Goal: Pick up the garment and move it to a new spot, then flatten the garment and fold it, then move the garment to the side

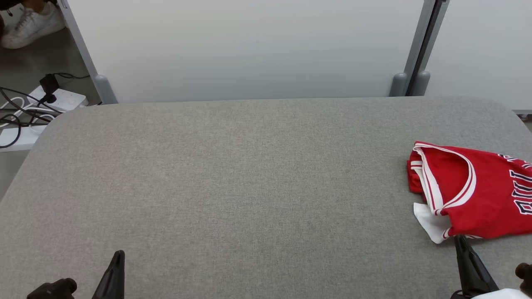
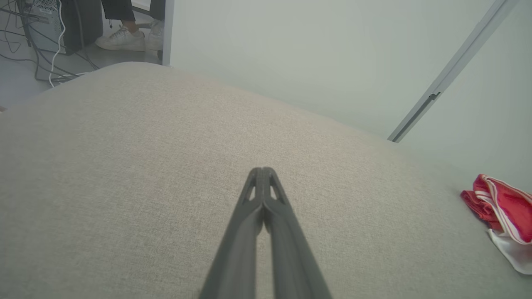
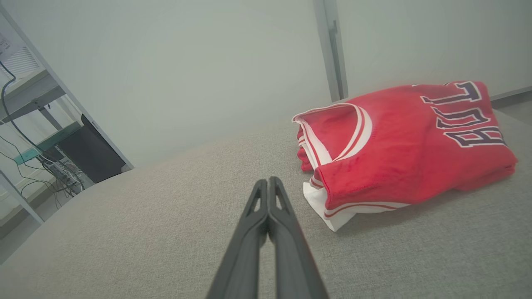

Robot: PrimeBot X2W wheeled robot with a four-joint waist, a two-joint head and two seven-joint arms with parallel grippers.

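Observation:
The garment (image 1: 474, 191) is a red jersey with white and dark trim and dark lettering, lying folded at the right edge of the grey table (image 1: 232, 178). The right wrist view has the garment (image 3: 399, 141) to the right, just ahead of the fingertips; in the left wrist view the garment (image 2: 505, 209) lies far right. My right gripper (image 1: 460, 240) is shut and empty, its tip just short of the jersey's near edge. My left gripper (image 1: 119, 254) is shut and empty near the table's front left, far from the jersey. Both wrist views show the fingers pressed together: left gripper (image 2: 262, 170), right gripper (image 3: 268, 181).
A pale partition wall (image 1: 249, 45) with a grey post (image 1: 419, 50) stands behind the table. On the floor at the far left lie a power strip with cables (image 1: 45, 101). A person's white shoe (image 1: 31, 25) shows at the top left.

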